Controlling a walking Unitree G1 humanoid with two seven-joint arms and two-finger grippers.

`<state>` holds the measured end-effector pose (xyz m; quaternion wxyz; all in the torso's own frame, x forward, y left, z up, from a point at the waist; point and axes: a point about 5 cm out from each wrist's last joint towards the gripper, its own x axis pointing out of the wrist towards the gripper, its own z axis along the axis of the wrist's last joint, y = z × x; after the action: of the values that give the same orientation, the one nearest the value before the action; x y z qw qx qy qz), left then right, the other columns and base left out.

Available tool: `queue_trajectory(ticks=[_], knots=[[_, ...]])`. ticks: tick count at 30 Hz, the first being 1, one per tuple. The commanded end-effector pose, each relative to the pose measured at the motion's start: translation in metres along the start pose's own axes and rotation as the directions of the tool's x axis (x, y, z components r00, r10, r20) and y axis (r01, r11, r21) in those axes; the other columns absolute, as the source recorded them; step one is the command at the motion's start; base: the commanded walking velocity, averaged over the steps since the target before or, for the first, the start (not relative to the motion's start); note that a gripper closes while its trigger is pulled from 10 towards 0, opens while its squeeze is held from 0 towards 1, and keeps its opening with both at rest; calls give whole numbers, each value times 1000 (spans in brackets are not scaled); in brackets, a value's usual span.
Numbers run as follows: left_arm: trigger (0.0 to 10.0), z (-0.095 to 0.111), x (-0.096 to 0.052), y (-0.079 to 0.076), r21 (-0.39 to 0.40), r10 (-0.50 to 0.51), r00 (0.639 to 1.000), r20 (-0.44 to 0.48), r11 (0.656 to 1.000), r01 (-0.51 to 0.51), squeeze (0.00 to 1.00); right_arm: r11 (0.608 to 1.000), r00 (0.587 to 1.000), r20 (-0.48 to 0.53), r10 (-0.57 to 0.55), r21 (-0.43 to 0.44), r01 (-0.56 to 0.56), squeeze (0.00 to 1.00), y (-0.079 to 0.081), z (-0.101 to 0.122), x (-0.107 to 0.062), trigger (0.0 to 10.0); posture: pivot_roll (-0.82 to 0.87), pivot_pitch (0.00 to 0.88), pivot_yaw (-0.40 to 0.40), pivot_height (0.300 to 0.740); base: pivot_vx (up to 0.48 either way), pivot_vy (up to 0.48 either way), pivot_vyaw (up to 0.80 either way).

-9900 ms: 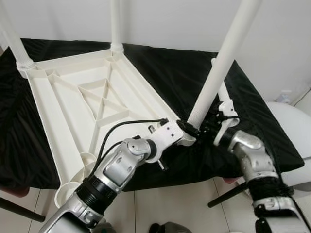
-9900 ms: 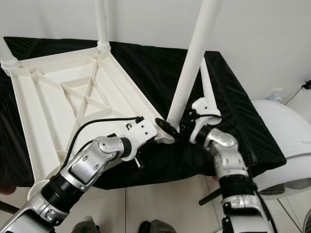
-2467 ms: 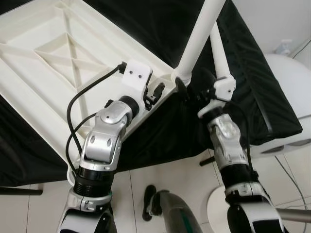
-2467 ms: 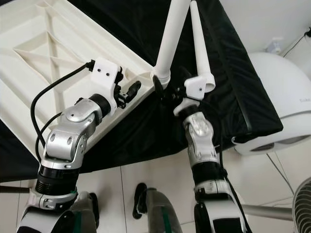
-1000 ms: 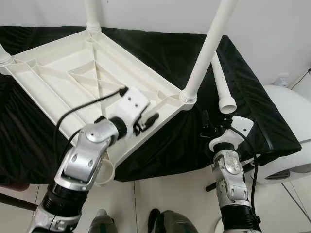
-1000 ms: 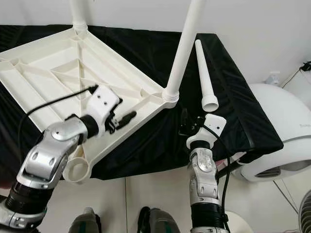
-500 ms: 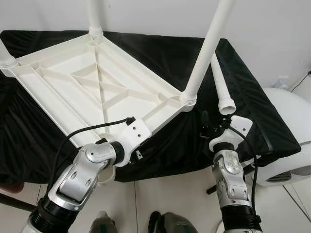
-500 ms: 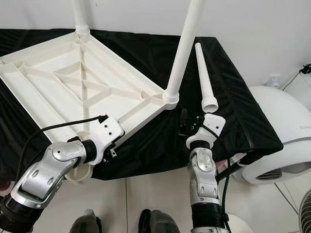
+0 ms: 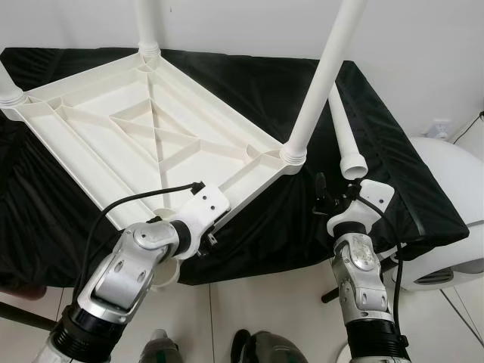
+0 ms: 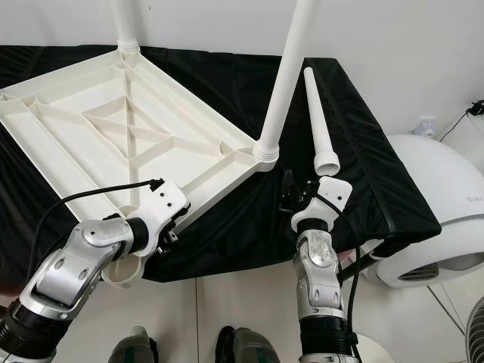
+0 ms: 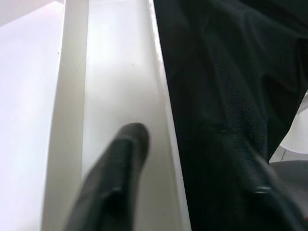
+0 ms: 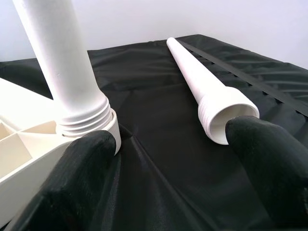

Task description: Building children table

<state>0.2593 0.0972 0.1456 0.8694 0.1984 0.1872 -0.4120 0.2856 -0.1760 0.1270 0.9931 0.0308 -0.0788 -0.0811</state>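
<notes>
Right now the white ribbed plastic tabletop (image 9: 144, 144) lies upside down on the black cloth-covered surface (image 9: 393, 181), with white tubular legs already standing in three corner sockets, the nearest one (image 9: 321, 76) rising just ahead of the right arm. One loose white tapered plastic leg (image 10: 318, 121) lies flat on the cloth beside that fitted leg, its threaded open end towards the robot. The empty round socket (image 10: 121, 274) at the tabletop's near corner overhangs the cloth edge, partly behind the left forearm.

In the right wrist view the right gripper (image 12: 178, 159) is spread wide and holds nothing, one finger close to the fitted leg's collar, the other just before the loose leg's mouth. The left gripper (image 11: 192, 168) straddles the tabletop's near rim, one finger (image 11: 115, 178) over the white channel and the other blurred over the cloth; its gap looks open but I cannot tell if it grips the rim.

The step in hand looks like picking up the last leg. Best to shift the right gripper sideways so both fingers bracket the leg just behind its threads, close firmly, then carry it across to the empty socket while the left steadies the rim
</notes>
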Motion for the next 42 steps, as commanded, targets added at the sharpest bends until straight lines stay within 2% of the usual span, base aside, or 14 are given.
queue_trajectory(ticks=[1,6,7,12,13,15,16,17,18,20,21,22,34,42], knots=[[0,-8,1,9,-29,135,990,-43,990,-136,0,1000,1000,-2,-12,-14,12,0,-3,1,-1,10000,41,81,-84,740,0,0,0],[0,-7,2,10,-44,149,987,-53,988,-151,0,1000,1000,-4,-20,-18,20,0,-5,1,-1,10000,40,85,-81,740,0,0,0],[10000,-7,4,11,-44,160,985,-70,986,-163,0,1000,1000,-5,-24,-18,24,0,-6,1,-1,10000,38,87,-79,740,0,0,0],[10000,-7,6,15,-64,203,974,-101,976,-209,0,999,1000,-4,-30,-18,30,0,-6,1,-1,10000,39,90,-75,740,0,0,0],[4196,-7,7,16,-68,212,972,-102,973,-220,0,999,999,-5,-32,-18,32,0,-6,1,-1,10000,39,90,-75,740,0,0,0],[4196,-7,7,16,-68,212,972,-102,973,-220,0,999,999,-5,-32,-18,32,0,-6,1,-1,10000,39,90,-75,740,0,0,0],[10000,-6,8,16,-82,221,969,-106,970,-230,0,999,999,-4,-34,-17,33,0,-6,2,-1,10000,38,94,-72,740,0,0,0],[10000,-6,8,16,-82,221,969,-106,970,-230,0,999,999,-4,-34,-17,33,0,-6,2,-1,10000,38,94,-72,740,0,0,0],[4510,-5,10,16,-86,229,967,-109,967,-239,0,999,999,-4,-34,-16,34,0,-6,2,-2,10000,37,96,-71,740,0,0,0],[3098,-4,12,15,-96,238,965,-110,964,-248,0,999,999,-5,-34,-18,33,0,-5,2,-2,10000,36,98,-71,740,0,0,0],[0,-3,13,15,-106,248,963,-110,960,-259,0,999,999,-5,-34,-18,34,0,-5,2,-3,10000,33,100,-70,740,0,0,0],[10000,-2,16,14,-113,260,959,-114,956,-272,0,999,999,-5,-34,-20,34,0,-5,2,-3,10000,31,101,-70,740,0,0,0],[10000,8,24,19,-193,360,923,-134,904,-381,0,999,999,-6,-42,-25,42,0,-7,3,-5,10000,26,103,-66,740,0,0,0],[10000,23,33,32,-357,506,852,-137,777,-519,0,999,999,-7,-46,-23,46,0,-5,3,-6,10000,22,107,-62,740,0,0,0]])
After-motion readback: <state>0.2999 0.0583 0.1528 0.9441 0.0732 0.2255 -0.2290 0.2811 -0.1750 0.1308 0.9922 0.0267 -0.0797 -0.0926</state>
